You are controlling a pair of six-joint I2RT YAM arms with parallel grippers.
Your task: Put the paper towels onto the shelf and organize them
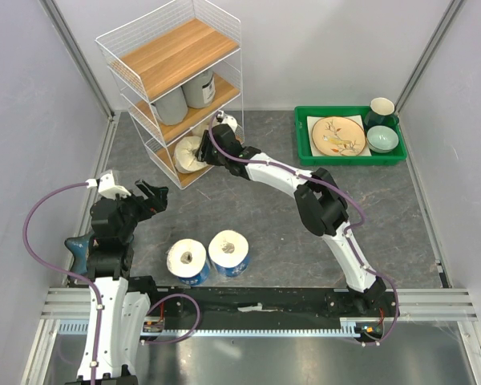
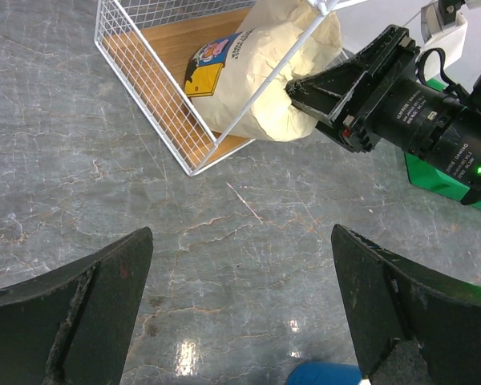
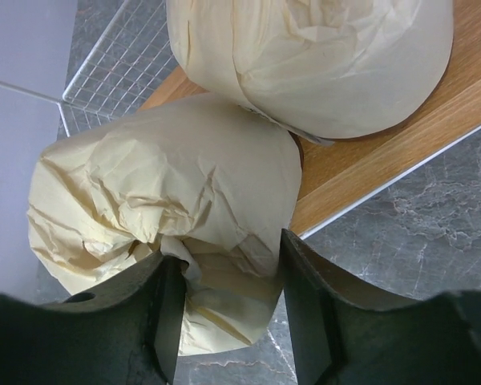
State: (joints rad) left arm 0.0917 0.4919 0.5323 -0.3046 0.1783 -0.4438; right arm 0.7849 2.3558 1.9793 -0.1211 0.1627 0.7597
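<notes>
A cream roll (image 3: 168, 184) held at the shelf (image 1: 176, 56).
Lower left, the left gripper (image 1: 151, 199) gapes empty; blue rolls (image 1: 187, 261) stand lower centre; upper centre, the right gripper (image 3: 224, 273) pinches the cream roll at the bottom tier's (image 3: 401, 152) edge, against the second cream roll (image 3: 321, 56).

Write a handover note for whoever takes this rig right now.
Left claw: open, empty, over the table.
Right claw: jaws around the near cream roll's end at the shelf's bottom tier; grip unclear.
Done: two grey rolls on the middle tier; other cream roll on the bottom tier.
To do: seat the near cream roll, then shelve two blue rolls from the table.
</notes>
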